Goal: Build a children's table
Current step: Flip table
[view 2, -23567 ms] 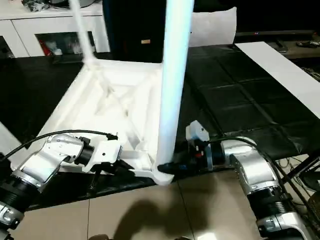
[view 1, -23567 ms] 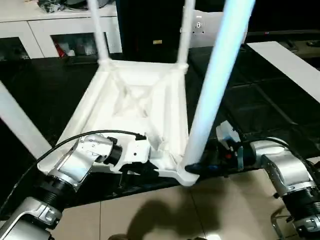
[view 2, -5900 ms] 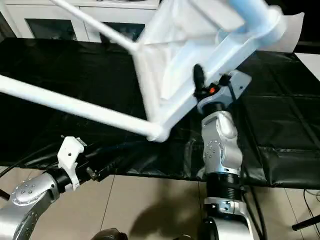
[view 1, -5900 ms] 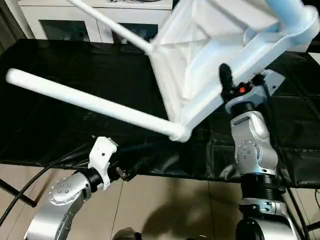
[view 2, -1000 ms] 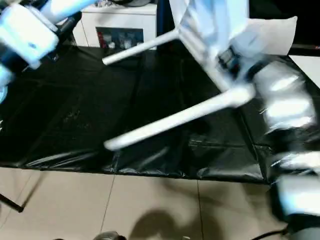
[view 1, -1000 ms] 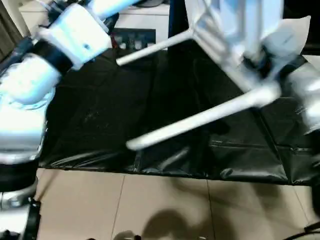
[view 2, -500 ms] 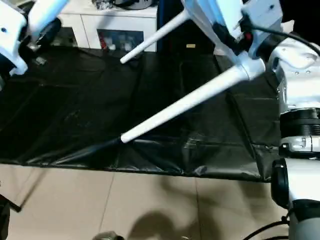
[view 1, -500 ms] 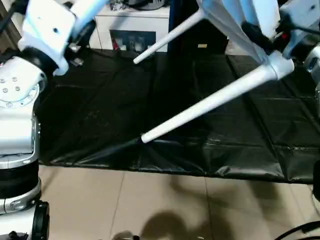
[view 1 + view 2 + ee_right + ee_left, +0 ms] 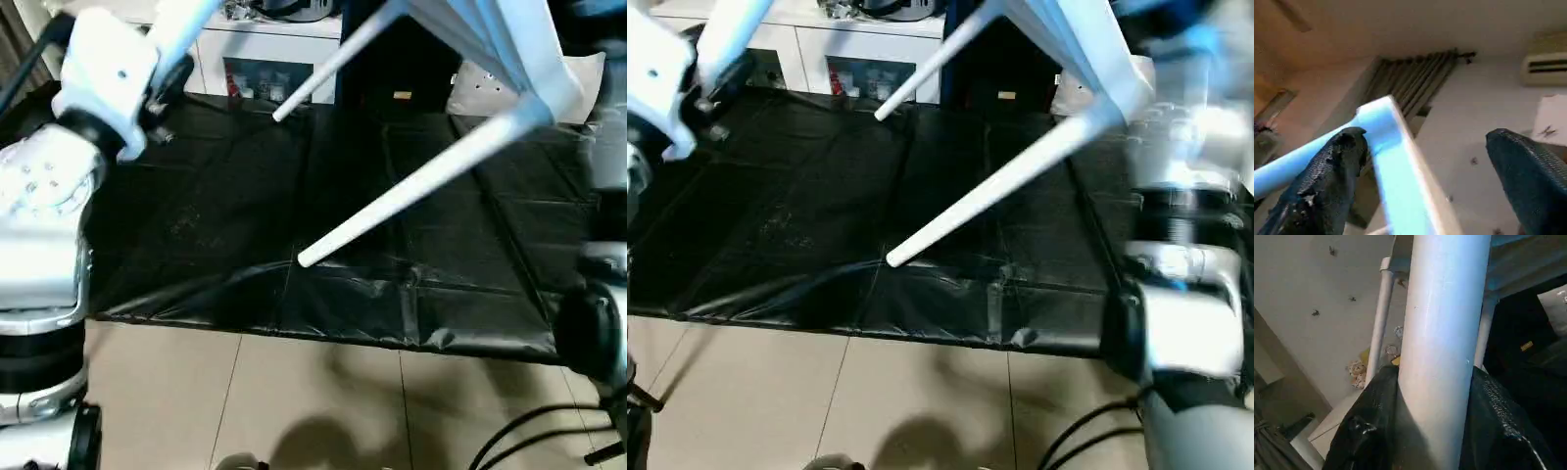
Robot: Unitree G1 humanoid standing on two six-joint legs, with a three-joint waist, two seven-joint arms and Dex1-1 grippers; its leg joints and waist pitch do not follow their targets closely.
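The children's table (image 9: 490, 39) hangs tilted above the black work surface, its white top at the upper right. One long leg (image 9: 411, 186) slants down to a tip just over the cover, and a second leg (image 9: 333, 64) points toward the cabinet. My left arm (image 9: 59, 176) is raised at the left. In the left wrist view my left gripper (image 9: 1432, 372) is shut on a third white leg (image 9: 1444, 308), a black finger (image 9: 1376, 421) on each side. My right gripper (image 9: 1425, 139) is open, its fingers wide apart, with the table's rim (image 9: 1396, 161) beside one finger (image 9: 1337, 161).
The black-covered work surface (image 9: 196, 215) ends in a front edge above the tiled floor (image 9: 294, 401). A white cabinet with glass doors (image 9: 255, 59) stands behind it. My right arm (image 9: 1185, 196) is a blur at the right edge. Cables (image 9: 529, 441) trail on the floor at the lower right.
My right gripper has opened and come off the table's rim, and the right arm is swinging. The long leg's tip has moved a little to the right. The left grip is unchanged.
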